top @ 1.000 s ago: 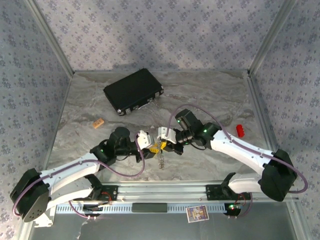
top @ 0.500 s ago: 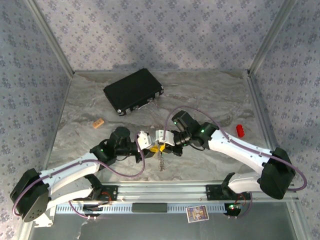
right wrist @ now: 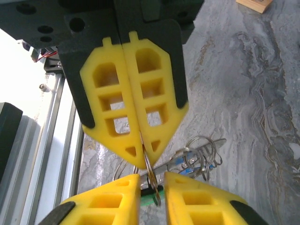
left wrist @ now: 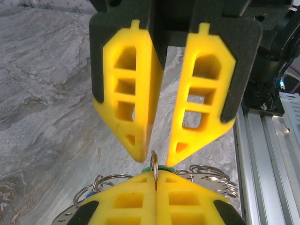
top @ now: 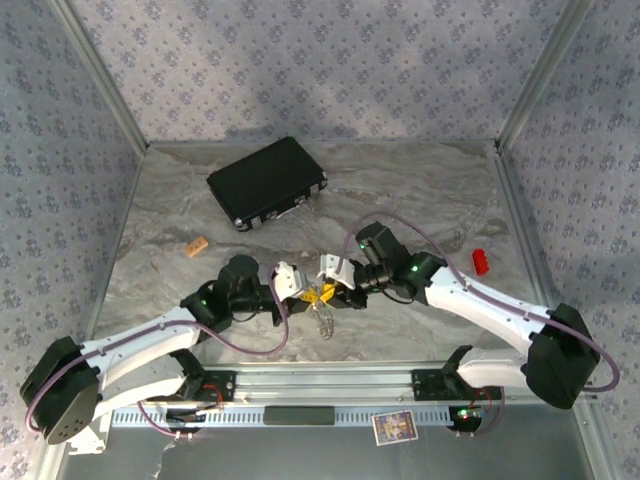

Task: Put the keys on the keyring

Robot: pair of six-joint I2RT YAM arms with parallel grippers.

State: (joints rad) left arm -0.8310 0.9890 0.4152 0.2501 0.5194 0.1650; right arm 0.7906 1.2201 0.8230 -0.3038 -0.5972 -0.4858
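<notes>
Keyring (left wrist: 227, 188), toothed rim, just below the left gripper (left wrist: 156, 177), over the front middle of the table (top: 430, 190). Jaws there pressed shut on a thin wire ring (left wrist: 153, 161) beside a green tag (left wrist: 163, 168); right gripper (right wrist: 151, 182) narrowly parted around that ring.

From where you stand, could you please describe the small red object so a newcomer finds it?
Look at the grey marbled table, then along its right edge. The red object lies there, just beyond the right arm; nothing else on the table is red.
</notes>
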